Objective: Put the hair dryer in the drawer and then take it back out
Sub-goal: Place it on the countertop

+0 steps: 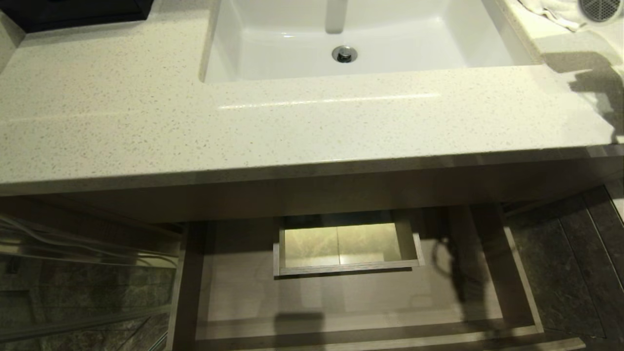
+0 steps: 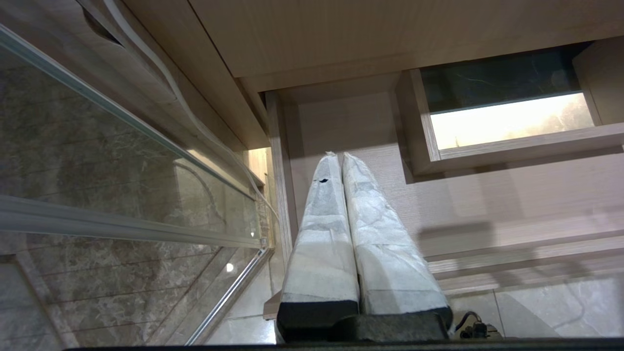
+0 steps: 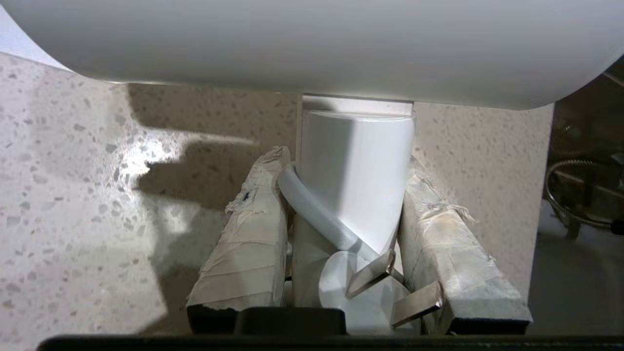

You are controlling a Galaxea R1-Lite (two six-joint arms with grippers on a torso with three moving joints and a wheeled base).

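Holding the dryer (image 3: 356, 180) by its handle, right hand (image 3: 341, 234) is up over the table (image 1: 146, 122); drawer (image 1: 234, 292) sits open below, w/ left hand (image 2: 341, 161) shut nearby.

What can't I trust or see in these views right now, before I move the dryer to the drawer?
- Hair dryer: head view's top right corner cuts it to its grille; right wrist view fills with barrel and handle, nozzle end off-frame.
- Right gripper: absent from head view.
- Drawer: front cut by head view's lower edge; back under the countertop.
- Power cord: only a short run shows, between the right fingers.
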